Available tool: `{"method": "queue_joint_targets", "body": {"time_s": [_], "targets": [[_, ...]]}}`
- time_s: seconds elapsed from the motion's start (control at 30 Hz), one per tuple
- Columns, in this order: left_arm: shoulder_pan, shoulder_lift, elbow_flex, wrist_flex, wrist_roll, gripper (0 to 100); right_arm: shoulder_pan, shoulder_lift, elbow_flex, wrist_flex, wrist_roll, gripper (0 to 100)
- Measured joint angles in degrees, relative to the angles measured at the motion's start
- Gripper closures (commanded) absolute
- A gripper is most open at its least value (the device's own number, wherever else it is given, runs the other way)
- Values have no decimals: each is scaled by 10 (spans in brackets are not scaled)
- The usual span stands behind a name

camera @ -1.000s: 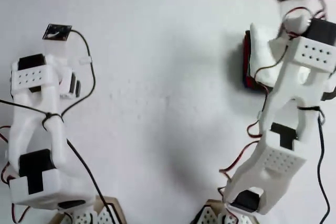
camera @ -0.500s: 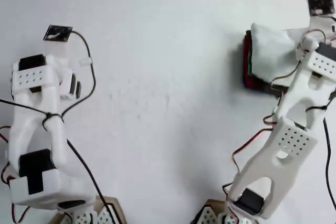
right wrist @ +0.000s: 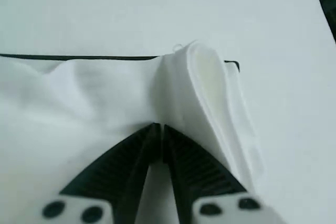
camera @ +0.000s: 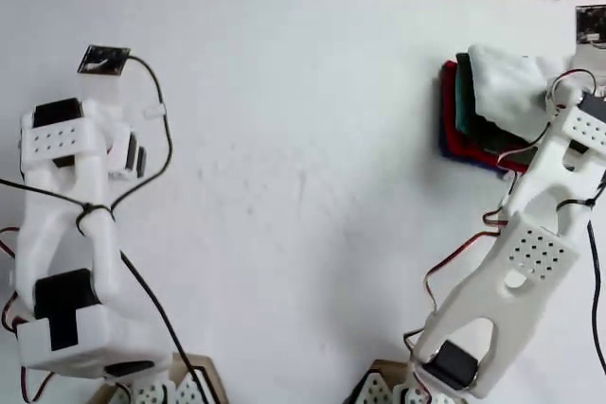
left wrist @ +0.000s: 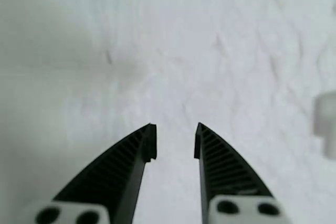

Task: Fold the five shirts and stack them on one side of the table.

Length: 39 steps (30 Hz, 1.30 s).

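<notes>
White counter holds the stack at 2 o'clock; right claw pinches the white shirt on top, best squared before release; left claw, narrowly parted, at 9

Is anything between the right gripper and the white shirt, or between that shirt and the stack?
Nothing visible. The right gripper is shut on a fold of the white shirt, and that shirt lies directly on top of the stack of folded shirts.
</notes>
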Motion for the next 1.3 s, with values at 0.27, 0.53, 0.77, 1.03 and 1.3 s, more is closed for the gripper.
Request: {"method": "queue_joint_targets", "body": {"time_s": [0.27, 0.53, 0.77, 1.03, 1.3], "targets": [[0, -21, -24, 66, 2, 857, 4, -127, 1, 105, -92, 978], [0, -219, -90, 198, 2, 854, -85, -317, 1, 336, -95, 980], [0, -348, -19, 237, 2, 857, -233, -446, 25, 547, -102, 980], [-21, -465, 159, 234, 2, 854, -271, -599, 243, 552, -256, 980], [-22, -597, 367, 82, 0, 854, -273, -713, 459, 536, -270, 980]]}}
